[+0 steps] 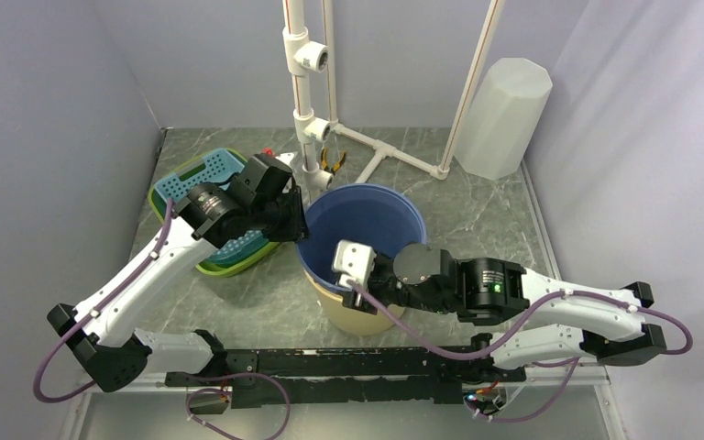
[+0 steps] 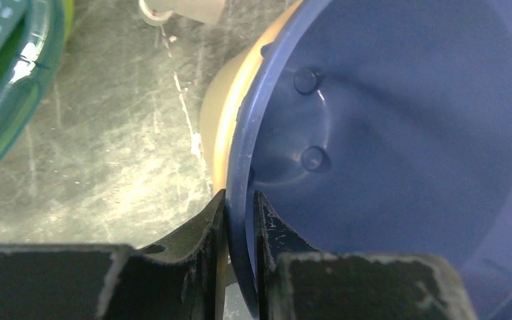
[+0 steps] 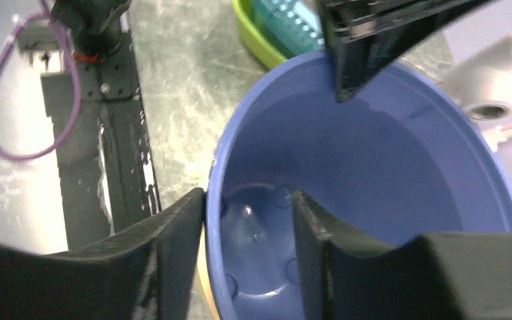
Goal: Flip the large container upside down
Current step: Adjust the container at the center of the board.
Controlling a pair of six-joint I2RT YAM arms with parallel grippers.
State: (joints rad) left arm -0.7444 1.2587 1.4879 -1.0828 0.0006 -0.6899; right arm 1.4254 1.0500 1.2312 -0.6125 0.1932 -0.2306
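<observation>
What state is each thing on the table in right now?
Bucket, mouth up, empty.
Left end effector, shut on the bucket rim.
Right end effector, open, straddling the bucket rim.
Baskets, nested, teal inside green.
White bin, standing in the far corner.

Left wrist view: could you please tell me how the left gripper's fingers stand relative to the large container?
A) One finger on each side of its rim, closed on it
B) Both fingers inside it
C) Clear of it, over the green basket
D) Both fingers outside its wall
A: in the left wrist view the left gripper has one finger outside and one inside the wall of the large container, pinching the rim between them.
</observation>
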